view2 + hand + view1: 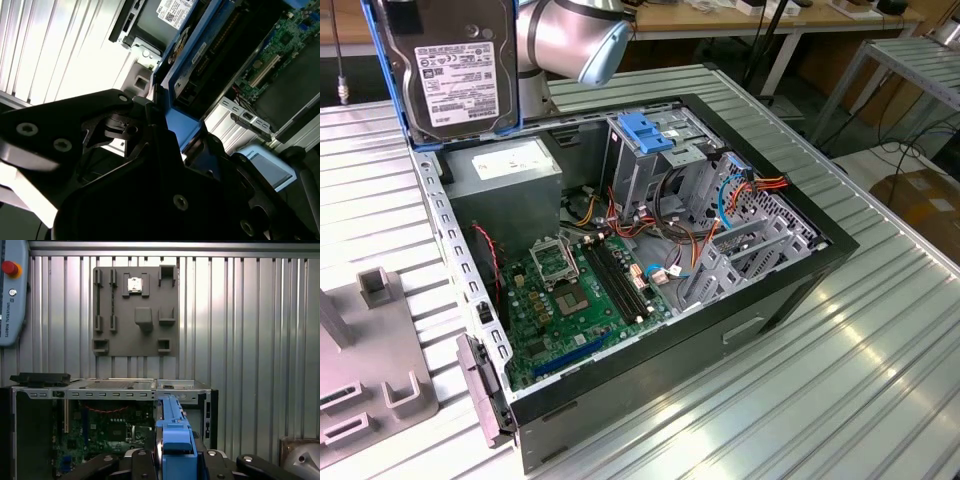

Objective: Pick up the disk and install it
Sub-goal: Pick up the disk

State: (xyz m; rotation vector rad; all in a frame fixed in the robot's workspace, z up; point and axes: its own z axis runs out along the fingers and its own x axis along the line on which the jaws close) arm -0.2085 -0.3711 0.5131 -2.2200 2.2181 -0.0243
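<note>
The gripper (176,462) is squeezed tight on the disk (455,75). In the first wrist view the disk's blue rail shows between its fingers. The disk hangs in the air, standing on its edge, and its white label faces the exterior view. It is up over the back corner of the open computer case (720,330), above the grey power box (505,170). It touches nothing but the gripper.

Down below lies the green board (570,300) with all its little parts. A bit further along is the metal cage (640,175) with a blue latch (645,130) on top. Red, orange and blue wires (670,245) are bunched just beside the cage. Past the case, a grey tray (135,310) of holders sits on the ribbed metal table (880,380).

I think the hold is the weak spot. The disk looks heavy and is gripped at one end, so a bump could make it tip or slip. If it fell, it could hit the green board and break something. If it went in crooked, a rail could catch on the cage. The wires could also get pushed or pinched, because they sit so close.
</note>
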